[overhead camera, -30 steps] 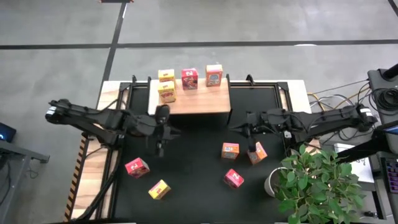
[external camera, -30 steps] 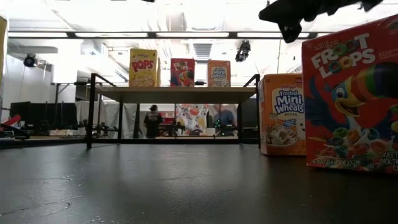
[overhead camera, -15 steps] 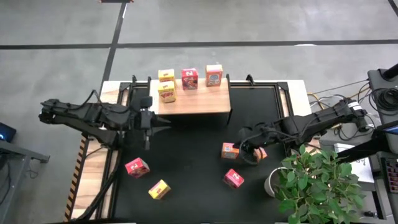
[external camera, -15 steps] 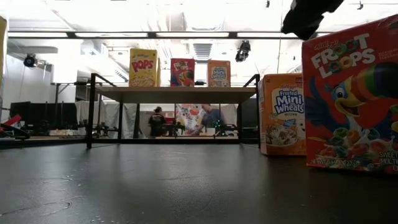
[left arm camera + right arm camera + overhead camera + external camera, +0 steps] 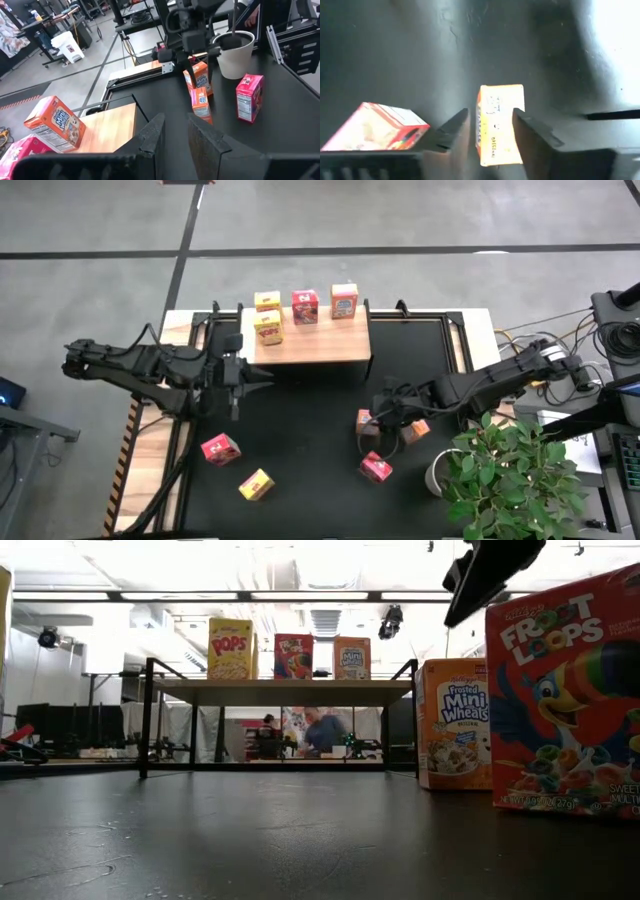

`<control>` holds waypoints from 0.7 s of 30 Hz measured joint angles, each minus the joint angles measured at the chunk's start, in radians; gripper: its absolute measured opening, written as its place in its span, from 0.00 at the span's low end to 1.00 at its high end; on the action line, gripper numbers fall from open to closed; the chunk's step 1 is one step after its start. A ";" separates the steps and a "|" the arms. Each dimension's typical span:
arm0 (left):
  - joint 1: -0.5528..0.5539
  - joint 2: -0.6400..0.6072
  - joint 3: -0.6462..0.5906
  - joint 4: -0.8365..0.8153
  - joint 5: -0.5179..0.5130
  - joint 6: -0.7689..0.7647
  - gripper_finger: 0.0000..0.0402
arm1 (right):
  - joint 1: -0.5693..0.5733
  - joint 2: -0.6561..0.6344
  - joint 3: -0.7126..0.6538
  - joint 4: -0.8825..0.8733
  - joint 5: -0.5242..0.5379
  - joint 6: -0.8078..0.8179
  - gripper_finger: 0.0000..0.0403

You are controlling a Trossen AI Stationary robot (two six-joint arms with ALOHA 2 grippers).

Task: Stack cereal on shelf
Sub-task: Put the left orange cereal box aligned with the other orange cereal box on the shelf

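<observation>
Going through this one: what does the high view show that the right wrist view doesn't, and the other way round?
Only the high view: the shelf with four cereal boxes on it, the left gripper waiting by its front corner, and a potted plant. Only the right wrist view: the right gripper open, its fingers on either side of an orange box. Both: the black mat and a pink-red box near that gripper.

four cereal boxes (image 5: 300, 309) stand on the shelf (image 5: 310, 343) at the counter's (image 5: 300, 440) far edge; in front, two lie left, three right, beside a potted plant (image 5: 510, 470).
</observation>
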 joint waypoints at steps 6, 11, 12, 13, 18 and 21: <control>0.000 0.002 0.000 0.002 -0.012 -0.001 0.16 | 0.000 0.024 -0.028 -0.012 0.022 -0.013 0.57; 0.000 0.002 0.000 0.003 -0.017 -0.003 0.16 | 0.000 0.044 -0.060 -0.011 0.046 -0.010 0.66; 0.000 0.002 0.000 0.003 -0.017 -0.001 0.16 | -0.001 0.052 -0.065 -0.012 0.057 -0.010 0.66; 0.000 0.003 0.000 0.005 -0.018 0.001 0.16 | -0.001 0.058 -0.070 -0.012 0.065 -0.011 0.67; 0.000 0.006 0.000 0.015 -0.018 0.013 0.16 | -0.007 0.103 -0.073 0.002 0.075 -0.023 0.64; 0.000 0.008 0.000 0.016 -0.018 0.014 0.16 | -0.007 0.121 -0.073 0.003 0.074 -0.031 0.58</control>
